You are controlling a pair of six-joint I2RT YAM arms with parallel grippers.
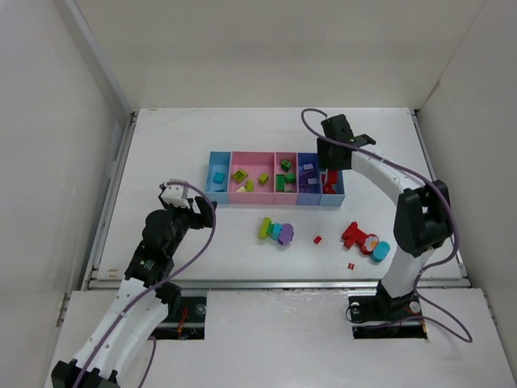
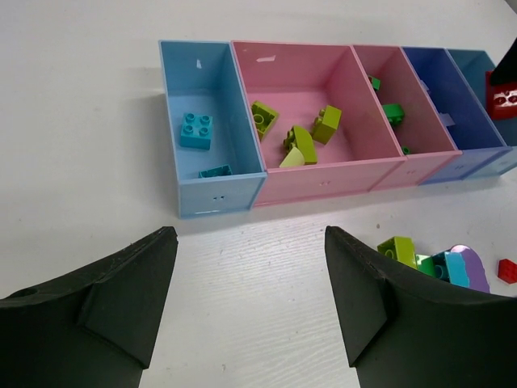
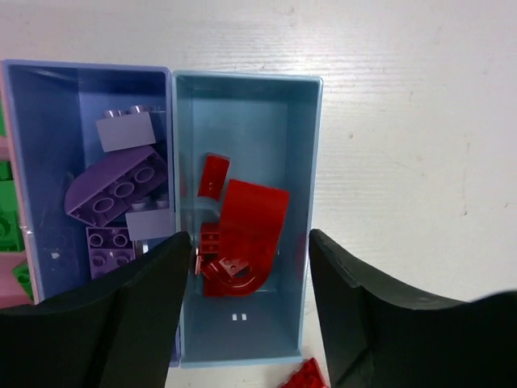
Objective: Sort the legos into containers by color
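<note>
I am dropping a red brick (image 3: pixel 250 222) into the end bin (image 3: pixel 279 121), my right gripper (image 3: pixel 248 242) parted, seemingly clear of it, next needing the loose red legos (image 1: pixel 355 235).

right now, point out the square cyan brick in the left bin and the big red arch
square cyan brick (image 2: pixel 195 130): left wrist view, studded top
big red arch (image 3: pixel 252 217): right wrist view, flat face

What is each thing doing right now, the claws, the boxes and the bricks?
Left gripper: open, empty.
Right gripper: open, above the end container.
Red legos: lying inside that container.
Containers: upright, all holding legos.
Loose legos: unsorted, lying in front of the containers.
</note>
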